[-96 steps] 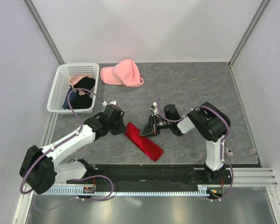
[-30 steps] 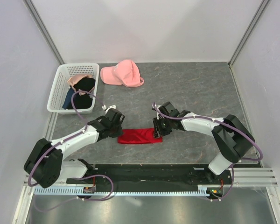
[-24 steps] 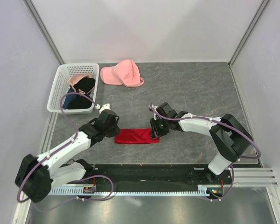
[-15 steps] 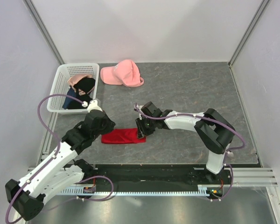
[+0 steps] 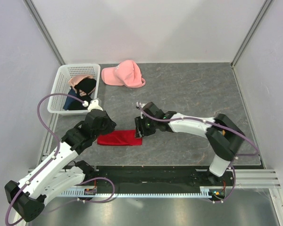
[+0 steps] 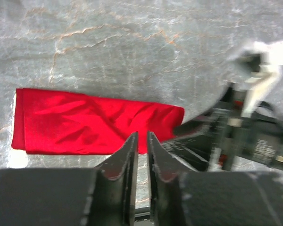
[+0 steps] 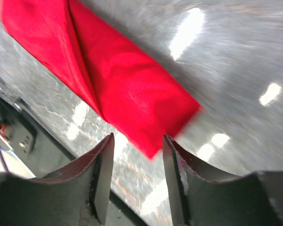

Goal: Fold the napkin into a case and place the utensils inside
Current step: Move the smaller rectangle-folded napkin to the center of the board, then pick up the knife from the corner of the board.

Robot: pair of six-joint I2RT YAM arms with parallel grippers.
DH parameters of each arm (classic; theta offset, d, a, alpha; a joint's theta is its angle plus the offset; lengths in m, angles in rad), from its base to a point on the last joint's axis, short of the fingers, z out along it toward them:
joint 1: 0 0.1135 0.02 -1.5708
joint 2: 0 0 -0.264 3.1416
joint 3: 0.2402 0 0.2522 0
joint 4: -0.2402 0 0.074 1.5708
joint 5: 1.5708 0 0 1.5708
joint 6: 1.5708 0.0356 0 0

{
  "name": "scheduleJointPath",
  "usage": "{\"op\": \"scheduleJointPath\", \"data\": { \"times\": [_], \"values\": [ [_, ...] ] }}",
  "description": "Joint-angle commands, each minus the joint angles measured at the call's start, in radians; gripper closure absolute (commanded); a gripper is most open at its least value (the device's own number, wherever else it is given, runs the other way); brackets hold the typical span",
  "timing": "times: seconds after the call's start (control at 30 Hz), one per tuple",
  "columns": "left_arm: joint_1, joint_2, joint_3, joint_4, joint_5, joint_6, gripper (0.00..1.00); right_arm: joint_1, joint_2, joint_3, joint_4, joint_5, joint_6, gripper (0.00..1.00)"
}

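Note:
The red napkin lies flat on the grey table as a narrow folded strip, running left to right. In the left wrist view the napkin shows creased layers. My left gripper hovers over its left end, and the jaws are open by a narrow gap with nothing in it. My right gripper is at the strip's right end and stands open. The napkin has one corner just ahead of its fingertips, not between them. The utensils are out of view.
A white basket holding black and blue garments stands at the back left. A pink cap lies beside it. The right arm's wrist shows close beside the cloth in the left wrist view.
The folded napkin went from diagonal to level and slid left with both grippers. Both sets of jaws have since parted and let go of it.

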Motion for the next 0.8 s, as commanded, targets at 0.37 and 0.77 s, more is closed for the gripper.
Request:
{"op": "scheduleJointPath", "data": {
  "times": [0.37,0.77],
  "values": [
    [-0.008,0.147,0.055,0.235,0.345,0.087,0.71,-0.676,-0.755,-0.321,-0.471,0.539,0.234,0.02],
    [-0.031,0.246,0.219,0.165,0.528,0.19,0.71,-1.228,-0.551,-0.347,-0.365,0.462,0.058,0.06]
  ]
}}
